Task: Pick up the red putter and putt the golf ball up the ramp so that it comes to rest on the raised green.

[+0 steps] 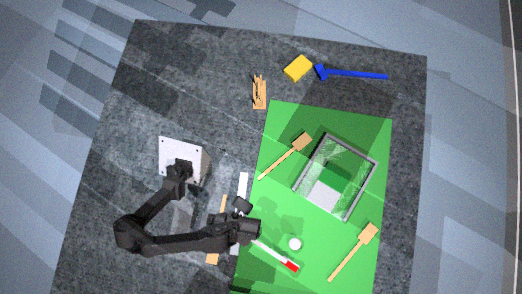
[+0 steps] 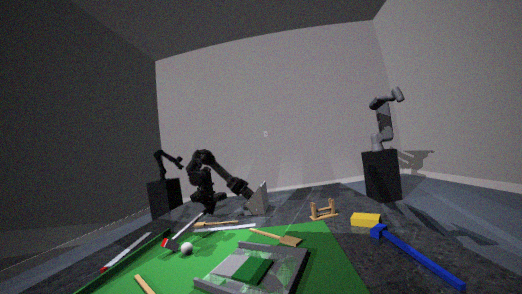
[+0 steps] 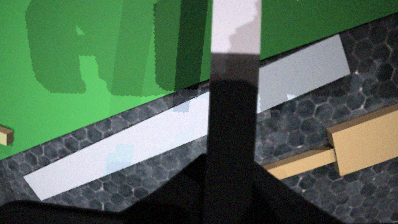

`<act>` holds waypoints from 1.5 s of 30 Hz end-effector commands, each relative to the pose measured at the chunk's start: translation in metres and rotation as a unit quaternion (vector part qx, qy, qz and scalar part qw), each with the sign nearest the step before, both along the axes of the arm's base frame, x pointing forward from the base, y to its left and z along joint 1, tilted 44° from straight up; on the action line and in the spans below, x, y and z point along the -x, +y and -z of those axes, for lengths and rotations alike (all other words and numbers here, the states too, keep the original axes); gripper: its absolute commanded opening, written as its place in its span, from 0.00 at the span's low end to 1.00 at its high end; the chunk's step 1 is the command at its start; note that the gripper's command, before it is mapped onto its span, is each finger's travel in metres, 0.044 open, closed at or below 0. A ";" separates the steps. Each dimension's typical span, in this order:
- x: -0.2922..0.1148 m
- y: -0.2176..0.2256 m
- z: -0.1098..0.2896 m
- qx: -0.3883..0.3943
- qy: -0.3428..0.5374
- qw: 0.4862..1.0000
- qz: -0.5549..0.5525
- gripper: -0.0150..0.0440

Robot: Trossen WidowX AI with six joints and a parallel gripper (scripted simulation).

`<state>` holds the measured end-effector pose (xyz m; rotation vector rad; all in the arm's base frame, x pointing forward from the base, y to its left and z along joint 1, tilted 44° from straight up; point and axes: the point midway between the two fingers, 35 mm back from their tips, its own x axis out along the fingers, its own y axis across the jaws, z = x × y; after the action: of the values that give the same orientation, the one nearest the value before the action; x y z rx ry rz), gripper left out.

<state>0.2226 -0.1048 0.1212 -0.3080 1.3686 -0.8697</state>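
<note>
Claw (image 1: 250, 235) is clamping down on the red putter (image 1: 275, 256), whose pale shaft is slanting down over the green mat (image 1: 320, 240) so its red head is sitting just beside the white golf ball (image 1: 295, 244), near the mat's front edge. Top cam is showing that whole layout plus the raised green (image 1: 334, 176) well apart from the ball, while the wrist cam is only catching the shaft (image 3: 235, 30) running up the middle, with a flat white strip (image 3: 150, 145) and a tan paddle (image 3: 362, 142) lying on the counter (image 3: 310, 110) underneath.

Bare grey-walled robot lab, spare arm on black pedestal (image 2: 382, 175)
</note>
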 end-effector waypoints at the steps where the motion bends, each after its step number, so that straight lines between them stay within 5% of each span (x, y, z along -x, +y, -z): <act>1: 0.002 -0.006 -0.006 0.001 -0.004 1.000 -0.002 0.25; 15: 0.007 -0.018 -0.014 0.001 -0.002 1.000 -0.003 0.25; 26: -0.038 0.072 0.073 0.000 -0.006 1.000 -0.005 0.25; 45: -0.040 0.114 0.030 -0.001 -0.005 1.000 -0.005 0.25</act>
<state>0.2605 0.0007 0.0821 -0.3147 1.3670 -0.8605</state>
